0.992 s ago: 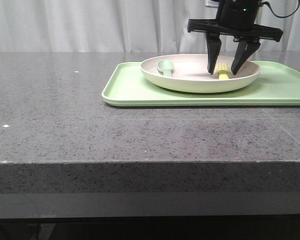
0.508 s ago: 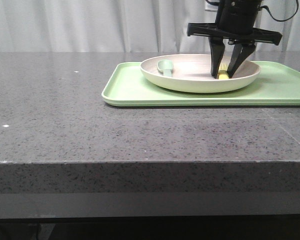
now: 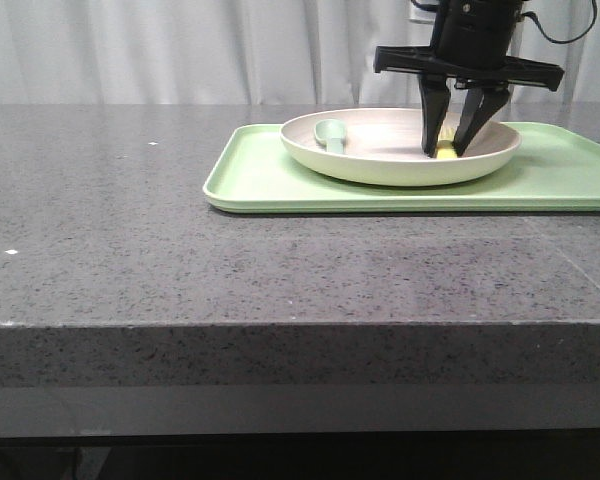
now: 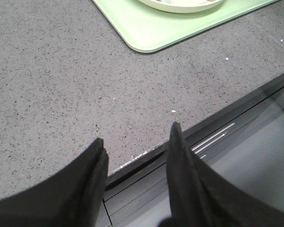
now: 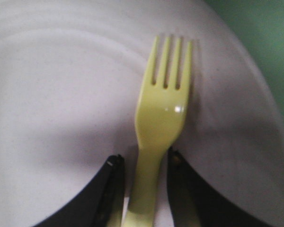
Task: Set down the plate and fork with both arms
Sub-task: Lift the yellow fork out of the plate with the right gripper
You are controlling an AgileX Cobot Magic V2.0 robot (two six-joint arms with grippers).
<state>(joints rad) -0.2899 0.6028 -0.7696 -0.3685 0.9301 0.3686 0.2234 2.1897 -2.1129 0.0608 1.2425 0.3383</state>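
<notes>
The cream plate (image 3: 380, 165) sits on a light-green tray (image 3: 260, 175) at the back right of the table. The small yellow fork (image 3: 447, 152) lies in the plate's right part, tines away from the wrist camera (image 5: 163, 109). My right gripper (image 3: 445, 148) reaches down into the plate (image 5: 61, 94), its two fingers close on either side of the fork's handle (image 5: 144, 163). My left gripper (image 4: 136, 142) is open and empty above the table's front edge, far from the tray (image 4: 146, 28). It is out of the front view.
A pale grey-green spoon (image 3: 331, 132) lies in the left part of the plate. The grey stone table (image 3: 130, 220) stretches to the left and in front of the tray. White curtains hang behind.
The right gripper's fingers have drawn together around the fork handle since a second ago. Nothing has moved in the last half second.
</notes>
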